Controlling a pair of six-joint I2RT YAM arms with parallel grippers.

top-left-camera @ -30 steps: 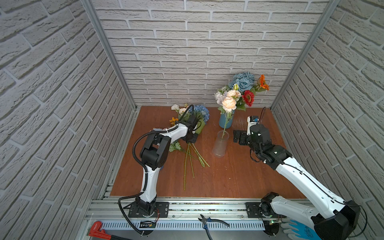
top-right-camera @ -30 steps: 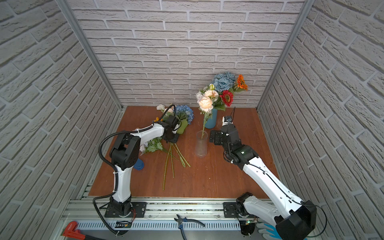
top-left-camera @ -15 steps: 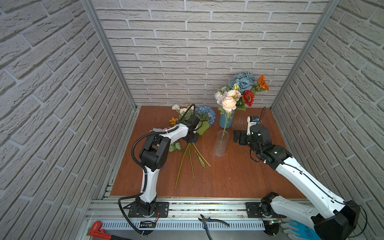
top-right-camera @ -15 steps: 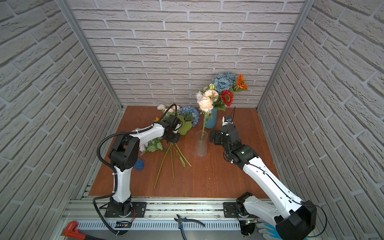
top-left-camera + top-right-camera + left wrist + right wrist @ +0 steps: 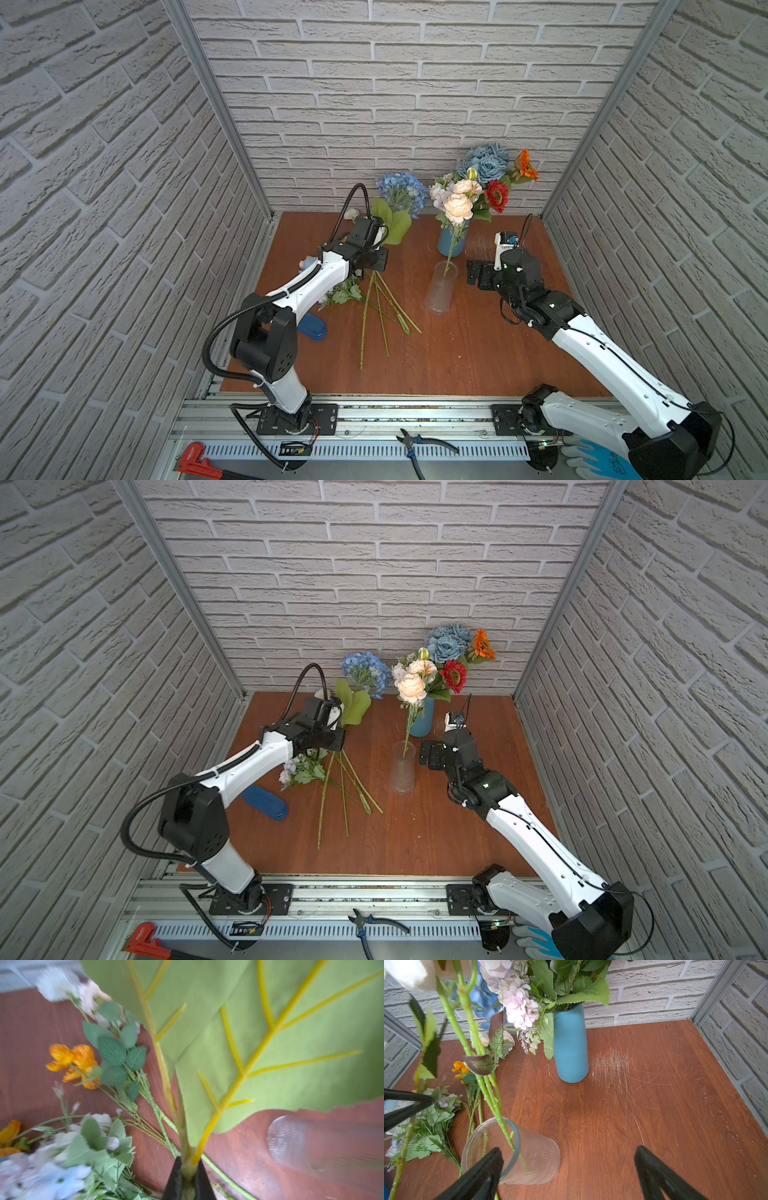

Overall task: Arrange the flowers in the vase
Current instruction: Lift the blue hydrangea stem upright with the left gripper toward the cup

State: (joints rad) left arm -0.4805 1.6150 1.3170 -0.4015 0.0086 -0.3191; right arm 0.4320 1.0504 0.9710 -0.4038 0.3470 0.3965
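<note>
Now left claw (image 5: 188,1180) clenched on the blue hydrangea (image 5: 401,193) stem, veined leaves (image 5: 270,1043) blocking the wrist view of its bloom; right claw (image 5: 568,1152) gapes beside the clear vase (image 5: 529,1159).

Surface: reddish-brown wooden tabletop (image 5: 478,357), scratched near the back.
Standing: clear ribbed glass vase (image 5: 439,291); blue vase (image 5: 451,244) behind it.
Lying: loose flower stems (image 5: 381,316); blue oval object (image 5: 312,327), left.
</note>
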